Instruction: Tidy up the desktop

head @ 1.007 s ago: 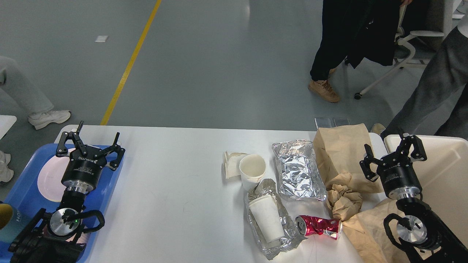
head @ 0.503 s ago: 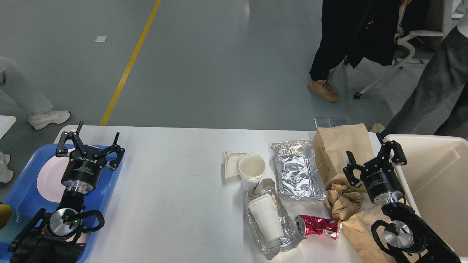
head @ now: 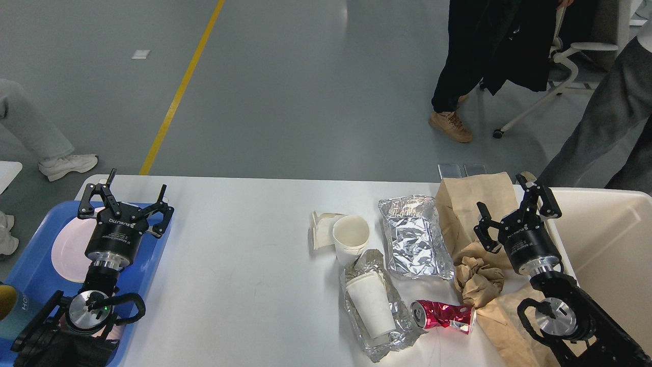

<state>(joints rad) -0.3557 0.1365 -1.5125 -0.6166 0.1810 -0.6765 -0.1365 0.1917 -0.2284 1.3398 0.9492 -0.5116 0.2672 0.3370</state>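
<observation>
Plainly, the right tool [head: 514,219] hung open over the brown paper bag [head: 476,201] at the white worktop's [head: 244,265] right end; descending squarely onto the crumpled paper [head: 479,280] seemed wisest.

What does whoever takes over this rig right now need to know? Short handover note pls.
Left gripper: open, empty, above the blue tray, which holds a white plate.
Right gripper: open, empty, over the brown paper bag beside the cream bin.
On the desktop: upright paper cup, second cup lying on foil, foil sheet, crushed red can, crumpled brown paper, napkin.
Done: no trash visible in the bin.
Left: clear all of it.
</observation>
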